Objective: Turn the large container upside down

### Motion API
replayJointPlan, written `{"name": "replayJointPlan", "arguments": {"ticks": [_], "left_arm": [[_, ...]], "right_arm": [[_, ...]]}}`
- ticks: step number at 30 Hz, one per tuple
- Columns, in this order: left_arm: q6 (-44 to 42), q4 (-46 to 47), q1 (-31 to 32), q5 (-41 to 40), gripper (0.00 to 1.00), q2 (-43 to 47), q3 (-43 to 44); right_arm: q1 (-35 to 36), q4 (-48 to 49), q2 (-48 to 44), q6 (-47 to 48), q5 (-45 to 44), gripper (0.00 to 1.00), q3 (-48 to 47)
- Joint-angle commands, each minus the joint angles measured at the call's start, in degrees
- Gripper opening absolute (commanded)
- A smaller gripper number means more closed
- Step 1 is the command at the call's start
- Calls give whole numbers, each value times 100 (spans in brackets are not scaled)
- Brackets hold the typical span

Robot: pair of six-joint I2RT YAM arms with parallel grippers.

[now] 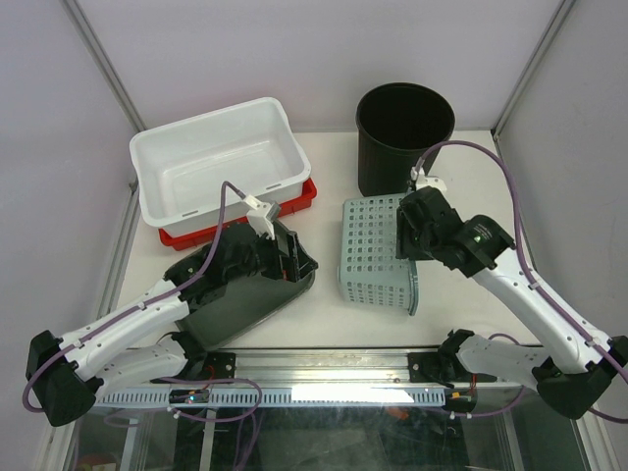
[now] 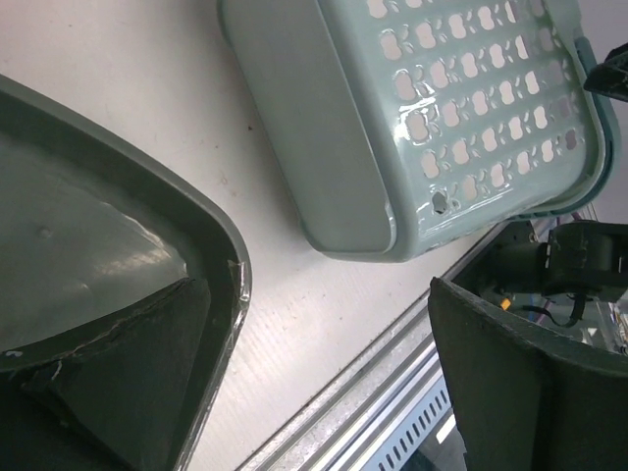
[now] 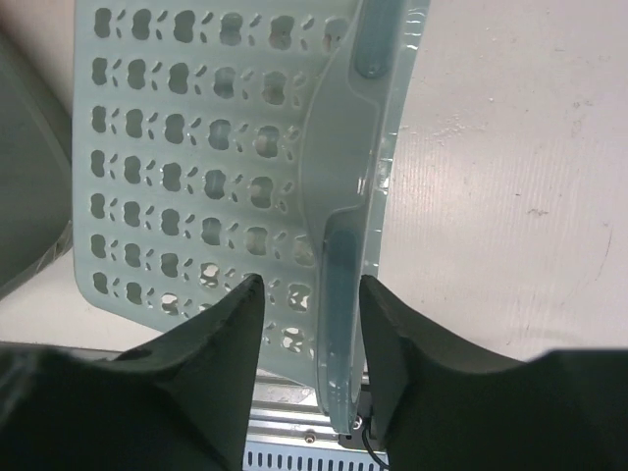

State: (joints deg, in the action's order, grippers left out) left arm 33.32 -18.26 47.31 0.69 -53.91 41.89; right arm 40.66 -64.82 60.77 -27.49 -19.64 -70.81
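Note:
The large container, a deep white tub (image 1: 221, 162), stands upright at the back left, resting on a shallow red tray (image 1: 298, 203). It shows in neither wrist view. My left gripper (image 1: 299, 257) is open in front of the tub, well apart from it. In the left wrist view the left gripper (image 2: 324, 392) has one finger over a dark green tray (image 2: 88, 245) and the other beyond its rim. My right gripper (image 1: 404, 235) is closing. In the right wrist view the right gripper (image 3: 312, 314) straddles the rim of a pale green perforated basket (image 3: 196, 167).
The pale green basket (image 1: 378, 250) lies on its side in the middle of the table. A tall round black bucket (image 1: 402, 137) stands at the back right. The dark green tray (image 1: 240, 299) lies near the front left. A metal rail (image 1: 324, 392) runs along the table's near edge.

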Motion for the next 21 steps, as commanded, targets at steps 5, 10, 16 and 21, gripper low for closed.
{"name": "replayJointPlan", "arguments": {"ticks": [5, 10, 16, 21], "left_arm": [[135, 1070, 55, 1184, 99, -170, -38], [253, 1402, 53, 1484, 97, -516, -87], [595, 2138, 59, 1756, 92, -678, -522], [630, 2439, 66, 1891, 88, -887, -547]], "right_arm": [[47, 140, -81, -192, -438, 41, 122], [48, 174, -37, -182, -433, 34, 249], [47, 341, -366, -267, -440, 23, 523], [47, 348, -305, -271, -385, 21, 593]]}}
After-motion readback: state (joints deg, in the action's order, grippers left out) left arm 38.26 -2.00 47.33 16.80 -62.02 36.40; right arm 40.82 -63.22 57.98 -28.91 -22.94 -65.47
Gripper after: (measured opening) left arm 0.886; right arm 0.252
